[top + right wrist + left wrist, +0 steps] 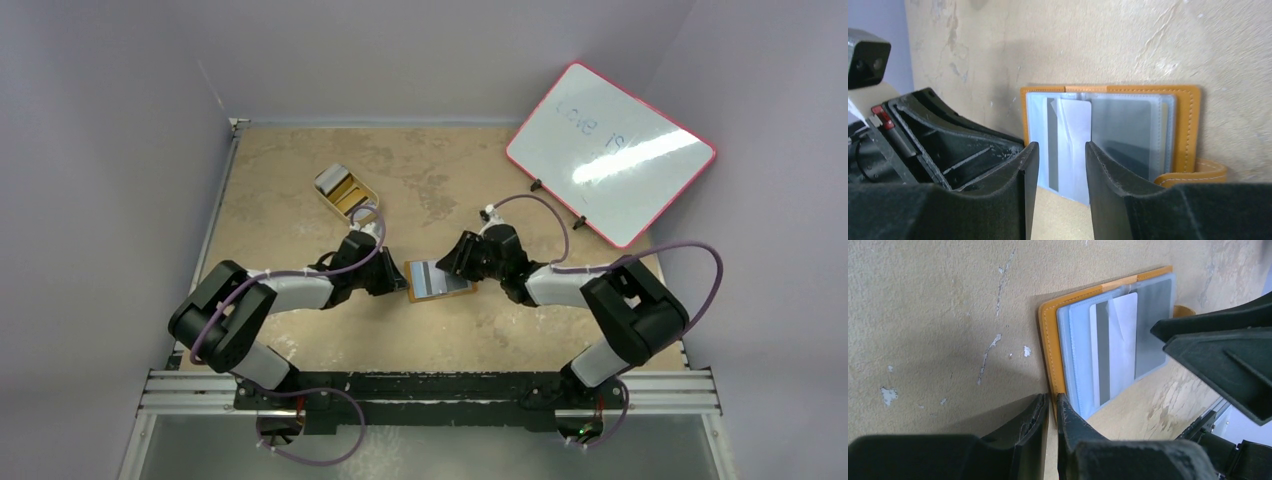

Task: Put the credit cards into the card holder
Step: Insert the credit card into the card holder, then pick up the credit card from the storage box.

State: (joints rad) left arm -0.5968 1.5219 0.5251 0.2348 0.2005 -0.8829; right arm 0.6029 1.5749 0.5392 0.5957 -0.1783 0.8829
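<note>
The card holder (pixel 440 279) lies open and flat on the worktop (pixel 300 150) between both arms, with its long side running left to right. The left gripper (pixel 1052 402) nips its orange edge tight in its jaws. The right gripper (pixel 1062 150) has its jaws partly open, holding nothing. All the views show a striped card (pixel 1120 345) in a pocket.

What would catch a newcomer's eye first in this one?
The orange wallet lies open in the middle, a pale card tucked in its clear pocket. The left fingers pinch its orange edge; the right fingers stand apart at its other side. A red-framed whiteboard stands far right.
</note>
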